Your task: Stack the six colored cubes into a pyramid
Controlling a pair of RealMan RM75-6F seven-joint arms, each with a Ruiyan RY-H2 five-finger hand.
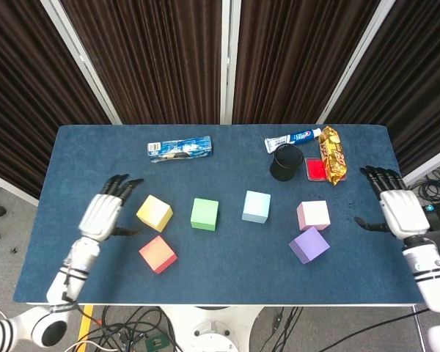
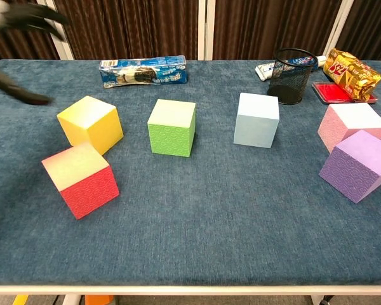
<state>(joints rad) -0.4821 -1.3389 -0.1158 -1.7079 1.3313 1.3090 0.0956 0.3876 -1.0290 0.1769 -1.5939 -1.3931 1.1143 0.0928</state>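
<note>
Dark curtains hang behind the blue table [image 1: 95, 154]. Six cubes sit flat on the cloth, none on top of another. Take the green cube [image 1: 204, 214] as the middle mark. The yellow cube [image 1: 155, 213] is just left of it, and the red cube [image 1: 158, 254] is a bit nearer the front edge, almost touching the yellow one. The light blue cube [image 1: 257, 207] is to the right of the green cube with a gap between. Further right sit the pink cube [image 1: 313, 215] and the purple cube [image 1: 309, 245], close together. Along the front edge the cloth is bare.

Far behind the green cube lie a blue packet [image 1: 180, 148], a black mesh cup [image 1: 286, 162], a toothpaste tube [image 1: 293, 138] and a gold snack bag [image 1: 331, 154].

The left hand [image 1: 103, 215] is over the table's left side, well left of the green cube, fingers spread, holding nothing. The right hand [image 1: 396, 208] is by the table's right edge, also spread and holding nothing.
</note>
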